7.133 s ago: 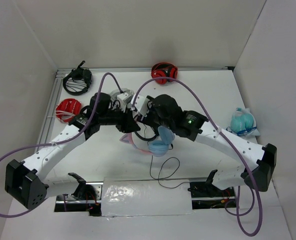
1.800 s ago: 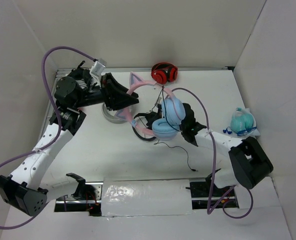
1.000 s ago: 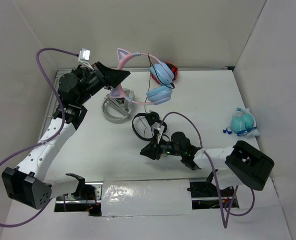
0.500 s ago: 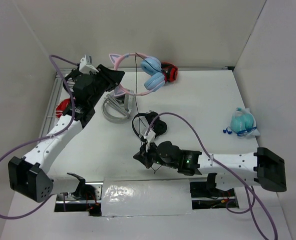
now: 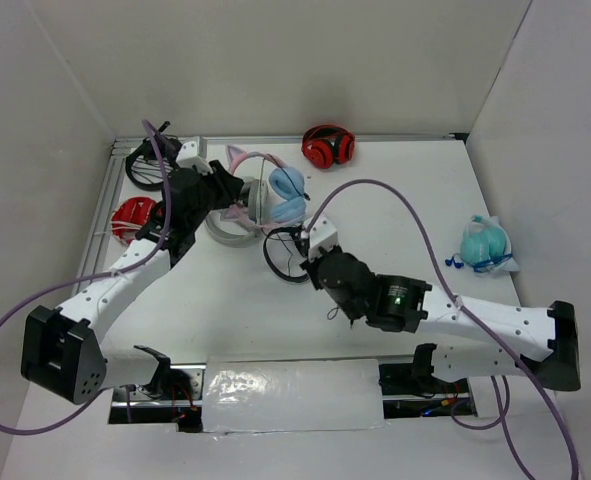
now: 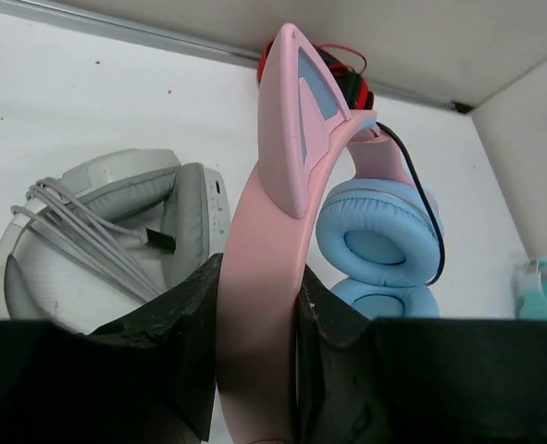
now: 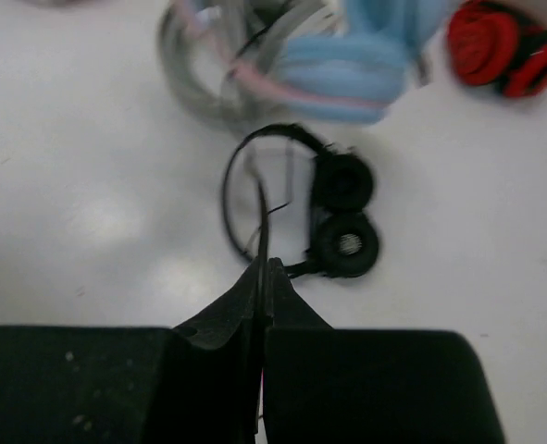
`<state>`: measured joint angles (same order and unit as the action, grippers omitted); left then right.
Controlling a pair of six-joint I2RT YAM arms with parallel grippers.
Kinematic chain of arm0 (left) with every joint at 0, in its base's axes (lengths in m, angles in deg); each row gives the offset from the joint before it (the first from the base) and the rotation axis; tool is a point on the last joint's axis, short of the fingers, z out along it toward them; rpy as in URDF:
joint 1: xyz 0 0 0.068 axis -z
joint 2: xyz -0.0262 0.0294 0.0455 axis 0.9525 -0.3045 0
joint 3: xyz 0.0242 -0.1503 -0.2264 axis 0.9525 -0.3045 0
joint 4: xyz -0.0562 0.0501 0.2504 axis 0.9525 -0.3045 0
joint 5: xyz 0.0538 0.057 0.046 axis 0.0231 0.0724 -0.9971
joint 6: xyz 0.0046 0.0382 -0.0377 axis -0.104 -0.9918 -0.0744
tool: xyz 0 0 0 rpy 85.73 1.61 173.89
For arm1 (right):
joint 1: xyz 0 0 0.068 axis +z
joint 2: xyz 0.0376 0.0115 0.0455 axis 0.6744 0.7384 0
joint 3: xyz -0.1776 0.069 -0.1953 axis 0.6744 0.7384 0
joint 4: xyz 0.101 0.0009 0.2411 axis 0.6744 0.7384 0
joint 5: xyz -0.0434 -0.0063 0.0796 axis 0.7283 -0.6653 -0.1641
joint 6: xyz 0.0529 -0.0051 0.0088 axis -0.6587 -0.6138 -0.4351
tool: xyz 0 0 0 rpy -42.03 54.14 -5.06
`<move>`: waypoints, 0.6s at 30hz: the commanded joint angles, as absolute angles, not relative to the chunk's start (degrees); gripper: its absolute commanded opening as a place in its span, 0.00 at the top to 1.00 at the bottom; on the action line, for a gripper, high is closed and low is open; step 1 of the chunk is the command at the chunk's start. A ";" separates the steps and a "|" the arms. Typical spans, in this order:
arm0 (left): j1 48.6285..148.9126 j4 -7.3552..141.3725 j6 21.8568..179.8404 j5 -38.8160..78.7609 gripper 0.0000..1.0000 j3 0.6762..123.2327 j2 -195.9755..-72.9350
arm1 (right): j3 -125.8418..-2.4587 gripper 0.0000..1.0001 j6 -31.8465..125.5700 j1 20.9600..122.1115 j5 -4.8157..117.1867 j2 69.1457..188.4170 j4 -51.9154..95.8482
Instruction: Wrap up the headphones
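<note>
While your left pincer (image 6: pixel 259 305) clamps hard on the pink band of the headphones (image 6: pixel 377 242), seemingly to hold the blue cups up just beyond its fingers so the lead hangs free for winding, your right pincer (image 7: pixel 264 277) is squeezed fully closed on the thin dark cable (image 7: pixel 260 213), which runs straight out from its tips beside the small black pair (image 7: pixel 342 217).

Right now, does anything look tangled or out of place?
The cable, pinched in the right pincer, runs across the black on-ear pair and could snag it. The left pincer holds the headphones.
</note>
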<state>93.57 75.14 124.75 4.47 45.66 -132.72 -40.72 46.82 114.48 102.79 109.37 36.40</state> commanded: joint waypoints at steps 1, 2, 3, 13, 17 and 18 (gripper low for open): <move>94.15 78.55 117.31 9.77 1.00 48.49 -128.22 | -45.73 1.00 57.87 110.71 110.50 107.82 38.25; 94.24 77.14 116.52 12.82 1.00 48.24 -128.13 | -46.17 1.00 61.72 109.74 109.45 107.90 37.55; 94.24 76.43 115.47 14.51 1.00 47.80 -127.96 | -47.13 1.00 63.68 108.08 109.27 108.51 35.02; 95.47 72.46 106.59 36.56 1.00 41.47 -124.54 | -58.38 0.99 82.93 101.48 104.43 116.16 28.68; 95.65 74.57 104.13 48.77 1.00 36.47 -120.76 | -60.94 0.97 83.39 94.64 101.54 118.19 29.11; 95.65 74.22 103.86 50.02 1.00 36.19 -119.27 | -60.94 0.96 83.21 93.40 99.53 118.19 28.67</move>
